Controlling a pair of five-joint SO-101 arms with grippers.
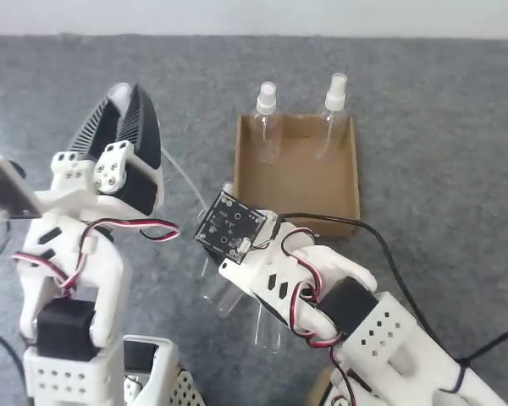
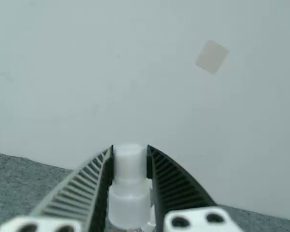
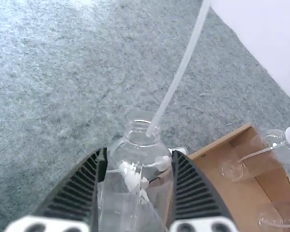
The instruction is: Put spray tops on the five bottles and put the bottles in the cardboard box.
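My left gripper [image 1: 125, 100] is raised at the back left and shut on a white spray top [image 2: 129, 166]. The top's thin dip tube [image 1: 183, 174] slants down toward the table's middle. In the right wrist view the tube [image 3: 180, 72] ends inside the open neck of a clear bottle [image 3: 137, 133], which my right gripper [image 3: 138, 158] is shut on just left of the cardboard box [image 1: 356, 173]. Inside the box two clear bottles [image 1: 266, 127] [image 1: 334, 118] with white spray tops lean against its far wall.
One more clear bottle is on the grey table beside the right arm's wrist. A black cable [image 1: 406, 288] runs along the right arm. A white wall closes off the far edge.
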